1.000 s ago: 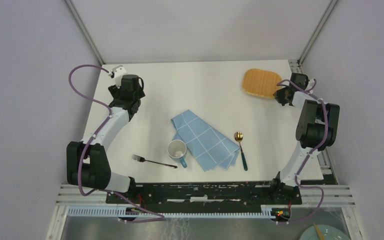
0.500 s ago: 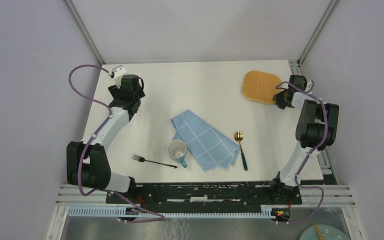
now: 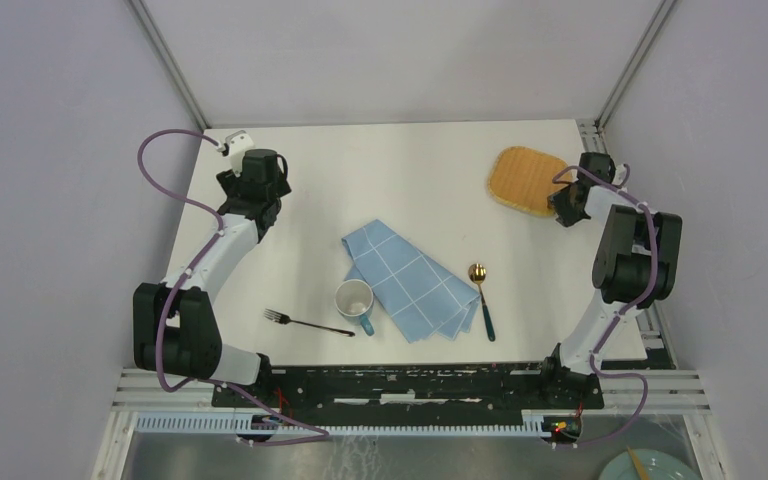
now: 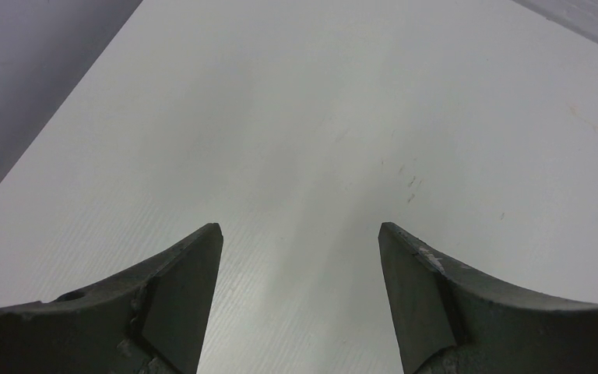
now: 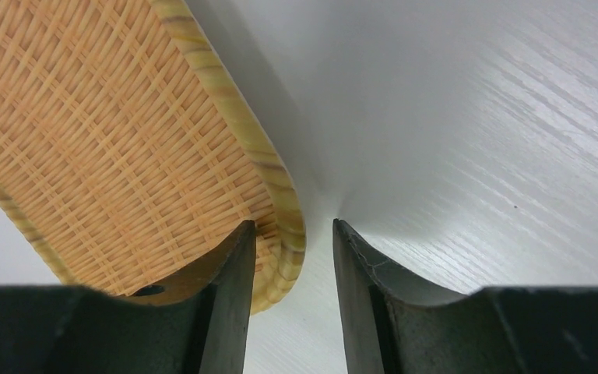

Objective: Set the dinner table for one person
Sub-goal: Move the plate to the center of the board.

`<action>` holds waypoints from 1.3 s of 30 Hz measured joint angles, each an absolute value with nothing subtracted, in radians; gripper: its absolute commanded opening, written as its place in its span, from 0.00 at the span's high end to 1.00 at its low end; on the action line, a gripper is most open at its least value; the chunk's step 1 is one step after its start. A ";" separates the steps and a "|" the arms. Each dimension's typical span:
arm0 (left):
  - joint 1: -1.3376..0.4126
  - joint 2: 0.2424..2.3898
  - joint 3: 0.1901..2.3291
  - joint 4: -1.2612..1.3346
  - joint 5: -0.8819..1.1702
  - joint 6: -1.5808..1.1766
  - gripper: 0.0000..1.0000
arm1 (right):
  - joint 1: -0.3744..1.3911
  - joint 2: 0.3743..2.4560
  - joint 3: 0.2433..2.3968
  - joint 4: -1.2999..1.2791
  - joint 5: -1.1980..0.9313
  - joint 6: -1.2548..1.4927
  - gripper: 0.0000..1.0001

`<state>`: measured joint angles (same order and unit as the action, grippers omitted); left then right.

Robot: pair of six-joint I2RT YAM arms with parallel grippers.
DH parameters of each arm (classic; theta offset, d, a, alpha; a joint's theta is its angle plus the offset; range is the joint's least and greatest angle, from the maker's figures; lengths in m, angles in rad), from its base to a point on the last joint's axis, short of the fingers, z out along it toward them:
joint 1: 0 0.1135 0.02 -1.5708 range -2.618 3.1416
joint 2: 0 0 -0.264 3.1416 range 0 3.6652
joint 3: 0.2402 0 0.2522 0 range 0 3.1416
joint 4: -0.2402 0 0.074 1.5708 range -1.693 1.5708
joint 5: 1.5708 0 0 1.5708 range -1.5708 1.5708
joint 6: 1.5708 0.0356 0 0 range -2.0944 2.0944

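The dinner table (image 3: 410,165) is a white top. A woven straw mat (image 3: 525,180) lies flat on it at the back right. My right gripper (image 3: 565,200) is at the mat's right edge. In the right wrist view the right gripper (image 5: 292,224) is open, one finger over the mat (image 5: 124,132) and the other over bare table, with the mat's rim loose between them. My left gripper (image 3: 260,170) hovers at the back left. In the left wrist view the left gripper (image 4: 300,226) stands wide open over bare table with nothing between its fingers.
A blue checked cloth (image 3: 410,280) lies at the middle front. A white mug (image 3: 354,300) with a teal handle stands at its left edge. A dark fork (image 3: 307,323) lies left of the mug, and a gold spoon (image 3: 482,298) with a teal handle lies right of the cloth.
My right gripper has opened and let go of the mat's edge. The mat has dropped flat onto the table. The left arm has not moved.
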<state>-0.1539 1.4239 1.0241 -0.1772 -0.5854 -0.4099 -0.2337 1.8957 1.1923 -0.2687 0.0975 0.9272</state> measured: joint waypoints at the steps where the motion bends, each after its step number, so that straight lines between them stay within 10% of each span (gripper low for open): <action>1: -0.154 1.424 1.024 -0.177 -0.581 -0.410 0.19 | -0.233 1.890 1.189 -0.275 0.099 0.921 0.53; 19: -0.154 1.406 1.024 -0.177 -0.560 -0.410 0.18 | -0.148 1.765 1.147 -0.262 0.087 0.909 0.49; 39: -0.242 1.377 0.979 -0.161 -0.476 -0.410 0.28 | 0.405 1.524 1.147 -0.342 0.214 0.820 0.50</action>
